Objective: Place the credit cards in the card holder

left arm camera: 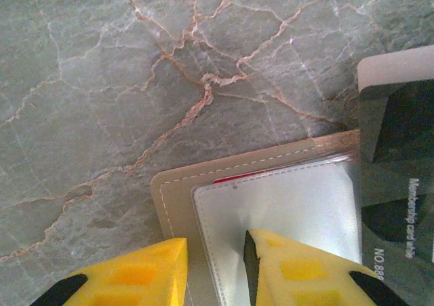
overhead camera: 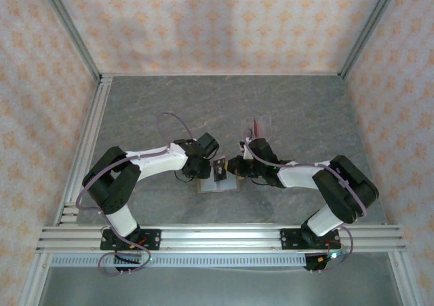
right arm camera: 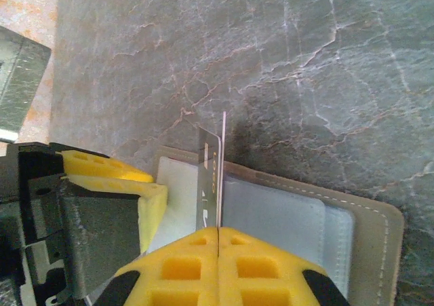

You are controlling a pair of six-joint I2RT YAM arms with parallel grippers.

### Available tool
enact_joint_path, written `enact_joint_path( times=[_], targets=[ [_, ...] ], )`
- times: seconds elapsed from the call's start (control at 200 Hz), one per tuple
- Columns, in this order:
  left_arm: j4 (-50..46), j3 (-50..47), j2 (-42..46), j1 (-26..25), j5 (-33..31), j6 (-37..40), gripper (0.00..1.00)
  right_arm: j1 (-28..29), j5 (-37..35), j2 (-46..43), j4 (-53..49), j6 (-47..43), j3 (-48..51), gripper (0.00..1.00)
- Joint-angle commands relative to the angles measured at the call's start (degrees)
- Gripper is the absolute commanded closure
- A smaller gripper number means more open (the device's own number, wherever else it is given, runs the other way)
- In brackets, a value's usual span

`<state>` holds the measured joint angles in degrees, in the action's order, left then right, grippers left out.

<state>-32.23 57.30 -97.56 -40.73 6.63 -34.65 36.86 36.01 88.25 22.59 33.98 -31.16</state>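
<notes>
Grey marble tabletop (overhead camera: 291,109) | card holder (right arm camera: 369,241) lies open, middle of near edge | left gripper (left arm camera: 215,265) released, fingers parted, tips down on its clear pocket (left side) | right gripper (right arm camera: 218,235) clenched on a dark credit card (right arm camera: 211,177), upright, over the holder's pockets

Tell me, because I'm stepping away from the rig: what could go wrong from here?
1. The right gripper pinches the card by one end over the card holder; catching the lip of the clear pocket, it could twist or slip.
2. The left gripper, fingers apart, seems only to press on the card holder's end; a push might slide the card holder across the table.
3. The two grippers sit close together and could bump.
</notes>
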Motion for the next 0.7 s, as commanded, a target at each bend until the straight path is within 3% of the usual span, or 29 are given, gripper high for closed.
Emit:
enact_joint_path(
  times=[0.0,0.345,0.696],
  targets=[
    [-2.17,-0.06,-0.66,0.05,-1.71,-0.85,0.70,1.02,2.57,-1.46,2.12,1.49,1.01,1.00],
    [-1.70,-1.18,0.26,-0.13,-1.71,-1.12,0.70,1.02,4.81,-1.11,3.43,3.51,-0.10,1.00],
    [-1.87,-1.32,0.81,-0.14,-1.89,-0.50,0.70,2.75,2.74,-0.01,-0.79,1.58,-2.45,1.00]
  ],
)
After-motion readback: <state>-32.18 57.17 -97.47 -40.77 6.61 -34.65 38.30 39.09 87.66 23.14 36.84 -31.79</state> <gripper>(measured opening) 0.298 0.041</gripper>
